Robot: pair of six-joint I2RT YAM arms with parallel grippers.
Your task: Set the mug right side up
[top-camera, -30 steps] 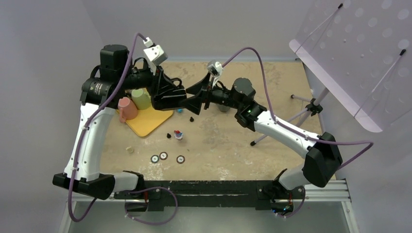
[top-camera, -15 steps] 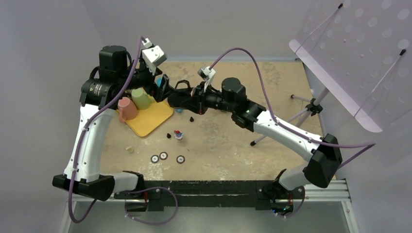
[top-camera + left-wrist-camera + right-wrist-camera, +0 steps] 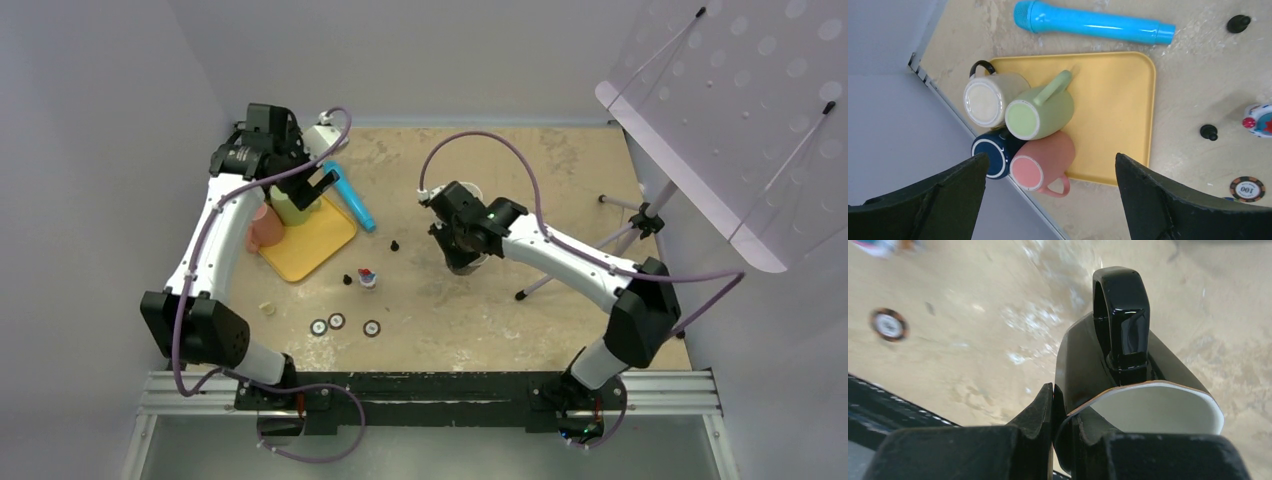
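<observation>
Black glazed ceramic with a white lining, the mug should be treated as rigid, moderately heavy, slick on its surface and liable to chip if dropped. The wall at the rim is a sound place to hold it. The handle loop is the alternative, but it offers less control over tilt. Your right fingers are closed on that wall, one outside and one inside the mouth. The mug sits under the right wrist at the middle of the desk, right of centre. Its mouth faces up toward the wrist and its base faces the desk. By my judgement the long axis runs near vertical with some lean, and the handle is on the side toward the wrist camera. You cannot tell from these views whether the base touches the desk, so level it before you release. Your left fingers are spread wide and hold nothing. They hang above the yellow tray, where cream, green, navy and pink mugs are clustered at one corner.
</observation>
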